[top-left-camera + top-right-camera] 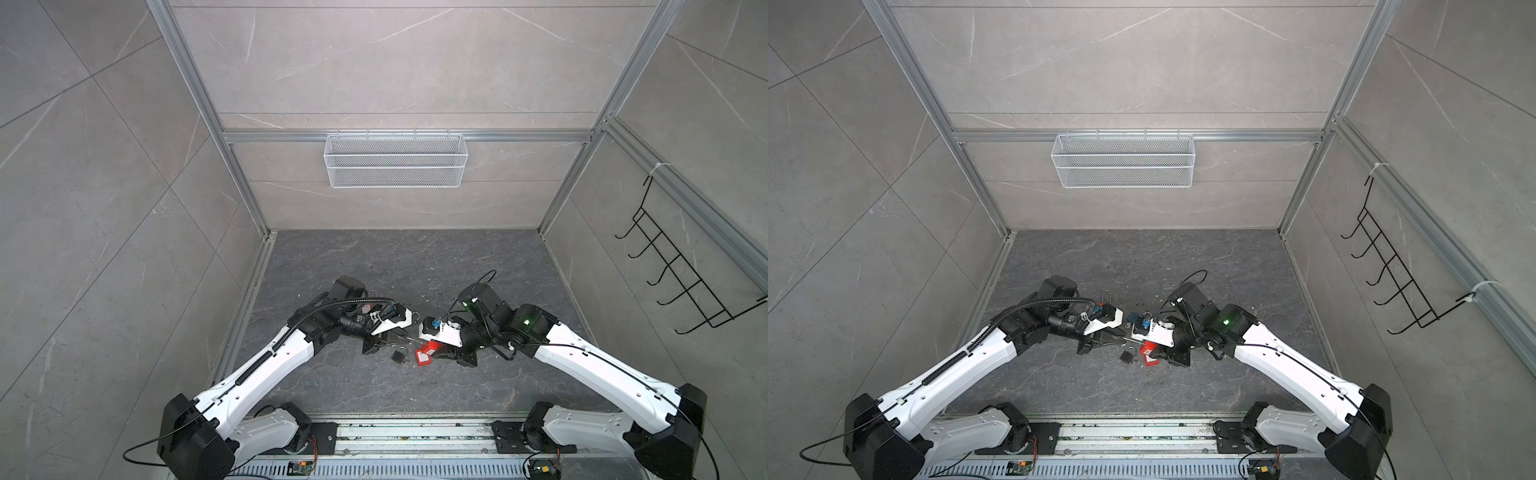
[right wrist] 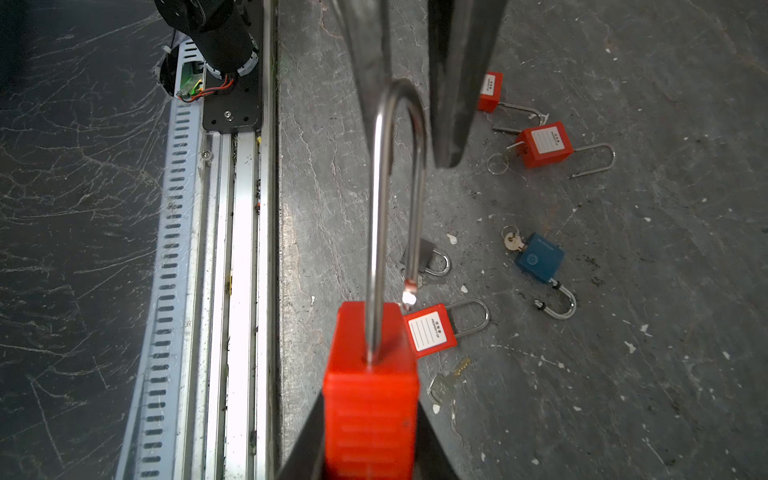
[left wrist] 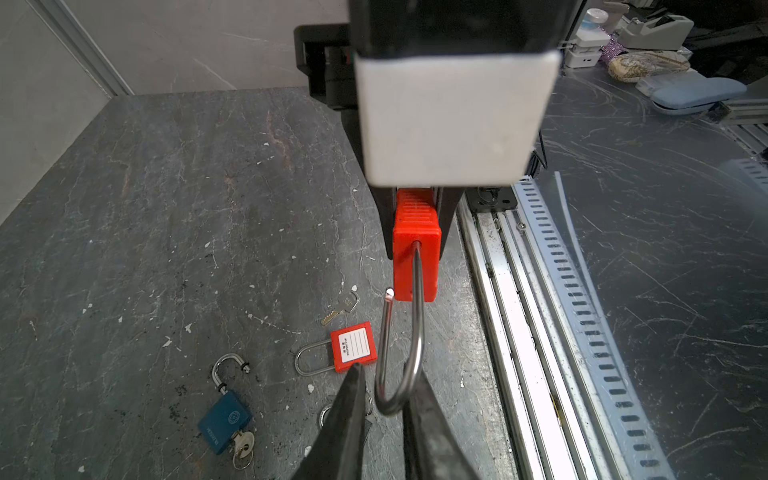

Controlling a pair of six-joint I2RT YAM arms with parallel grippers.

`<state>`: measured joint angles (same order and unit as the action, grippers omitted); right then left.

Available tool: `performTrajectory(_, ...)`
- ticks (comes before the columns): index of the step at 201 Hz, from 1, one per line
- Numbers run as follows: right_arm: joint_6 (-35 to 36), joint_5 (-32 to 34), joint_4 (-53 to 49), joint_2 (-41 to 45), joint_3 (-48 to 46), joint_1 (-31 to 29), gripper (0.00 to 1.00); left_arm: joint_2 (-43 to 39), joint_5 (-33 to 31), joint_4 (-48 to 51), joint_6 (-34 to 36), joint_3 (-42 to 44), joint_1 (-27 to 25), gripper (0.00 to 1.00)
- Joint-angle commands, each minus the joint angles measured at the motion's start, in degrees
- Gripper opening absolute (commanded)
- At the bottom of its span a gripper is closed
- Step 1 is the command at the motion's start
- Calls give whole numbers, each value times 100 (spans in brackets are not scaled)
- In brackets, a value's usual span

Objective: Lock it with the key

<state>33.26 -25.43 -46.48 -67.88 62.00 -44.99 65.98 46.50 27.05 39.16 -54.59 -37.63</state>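
Red padlock [image 3: 415, 257] in barely parted right hand [image 2: 370, 424].

Both arms [image 1: 266, 365] white shells, black joints — ribbed conduit [image 1: 332, 309] left, green light [image 1: 527, 321] right.

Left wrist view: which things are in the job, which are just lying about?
In the job: red plastic padlock, steel shackle open, held in right claw; left claw around the shackle; loose metal key, probably.
Lying about: blue padlock with its own key inserted; red padlock with white label.
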Motion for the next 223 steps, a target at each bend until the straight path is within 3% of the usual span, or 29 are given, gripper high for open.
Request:
performTrajectory(1, 76, -149, 111, -75, 225, -7, 5, 12, 397, 2, -94, -184, -30, 17)
performTrajectory(48, 124, -68, 105, -111, 218, -6, 3, -20, 481, 30, -182, -176, -110, 13)
performTrajectory(66, 133, -33, 165, -78, 204, -10, 2, -21, 492, 53, -207, -161, -148, 0)
performTrajectory(119, 294, 172, 802, 146, -118, -7, 1, 107, 590, 125, -368, -179, -228, 0)
performTrajectory(165, 436, -83, 1295, 284, -311, -7, 0, 230, 626, -20, -453, -199, -357, 0)
performTrajectory(223, 193, -580, 1636, 79, -25, -10, 0, 323, 475, -909, -766, 217, -603, 0)
